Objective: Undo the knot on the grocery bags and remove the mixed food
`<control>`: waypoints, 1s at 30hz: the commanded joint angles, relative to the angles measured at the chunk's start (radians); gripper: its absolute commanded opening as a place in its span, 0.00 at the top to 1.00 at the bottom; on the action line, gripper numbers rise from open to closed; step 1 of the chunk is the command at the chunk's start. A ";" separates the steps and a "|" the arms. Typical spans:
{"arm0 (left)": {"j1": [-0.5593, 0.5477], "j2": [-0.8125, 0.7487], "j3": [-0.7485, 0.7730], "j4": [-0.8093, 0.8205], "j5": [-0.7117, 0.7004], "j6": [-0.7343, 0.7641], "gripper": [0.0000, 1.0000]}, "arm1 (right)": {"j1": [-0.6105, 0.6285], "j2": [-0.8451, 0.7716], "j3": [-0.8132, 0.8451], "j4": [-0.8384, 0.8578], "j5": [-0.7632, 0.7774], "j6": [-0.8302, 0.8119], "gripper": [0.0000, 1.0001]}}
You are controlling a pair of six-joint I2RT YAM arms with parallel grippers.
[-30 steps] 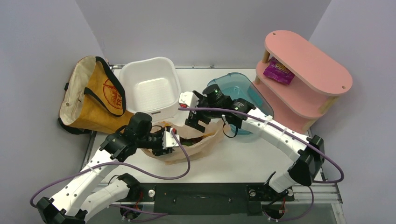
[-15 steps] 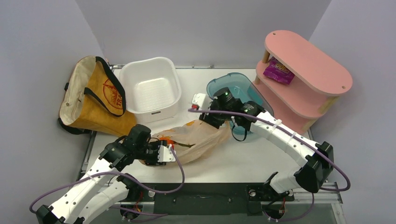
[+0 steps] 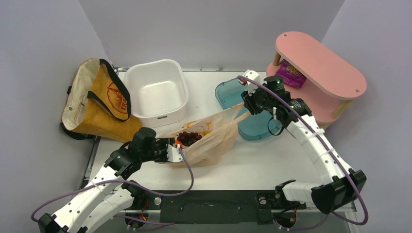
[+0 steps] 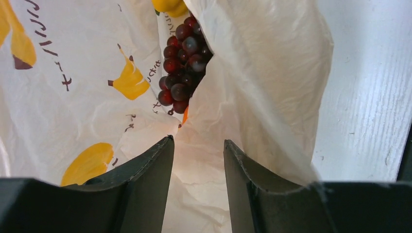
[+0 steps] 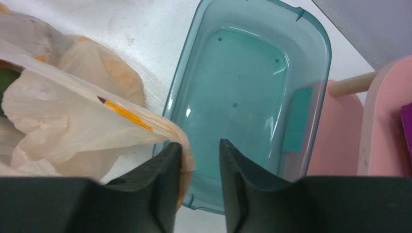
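Note:
The peach plastic bag [image 3: 214, 136] lies stretched across the table middle, its mouth open. Dark red grapes [image 3: 188, 137] show inside, with a yellow piece [image 4: 167, 5] beyond them and a bit of orange [image 4: 185, 114] below. My left gripper [image 3: 176, 148] is at the bag's left end. Its jaws stand apart with loose plastic [image 4: 199, 184] between them. My right gripper [image 3: 247, 103] hovers over the teal tub [image 5: 243, 87], jaws apart. A bag handle [image 5: 184, 150] is draped over its left finger. The mustard tote [image 3: 99, 104] lies at far left, away from both grippers.
A white tub [image 3: 131, 77] stands behind the bag, beside the tote. The teal tub [image 3: 228, 92] sits right of it. A pink three-tier shelf [image 3: 316, 63] stands at back right with a purple snack packet [image 3: 290, 74] on its middle tier.
My right gripper has swung up and right, from above the bag to over the teal tub, drawing the bag's handle with it. The bag has stretched and opened, showing the grapes. My left gripper shifted slightly.

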State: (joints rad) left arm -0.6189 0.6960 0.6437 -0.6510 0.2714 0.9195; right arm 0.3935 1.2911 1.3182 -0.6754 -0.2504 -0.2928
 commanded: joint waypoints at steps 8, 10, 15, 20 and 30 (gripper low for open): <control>0.007 0.057 0.167 0.020 0.187 -0.210 0.57 | 0.219 -0.073 0.248 -0.048 -0.103 0.001 0.21; 0.008 0.067 0.182 0.035 0.205 -0.257 0.57 | 0.279 -0.069 0.259 -0.027 -0.088 -0.021 0.20; 0.009 0.074 0.189 0.088 0.196 -0.371 0.57 | 0.386 -0.027 0.199 0.042 -0.155 -0.134 0.27; 0.057 0.086 0.173 0.055 0.184 -0.429 0.56 | 0.443 0.033 0.081 0.007 -0.189 -0.334 0.41; 0.293 0.101 0.062 -0.095 0.263 -0.255 0.50 | 0.490 -0.014 -0.350 -0.057 0.000 -0.693 0.19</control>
State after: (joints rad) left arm -0.3622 0.8276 0.7502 -0.6552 0.4488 0.5201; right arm 0.8688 1.3331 1.0679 -0.7254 -0.3378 -0.8230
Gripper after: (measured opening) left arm 0.493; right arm 0.806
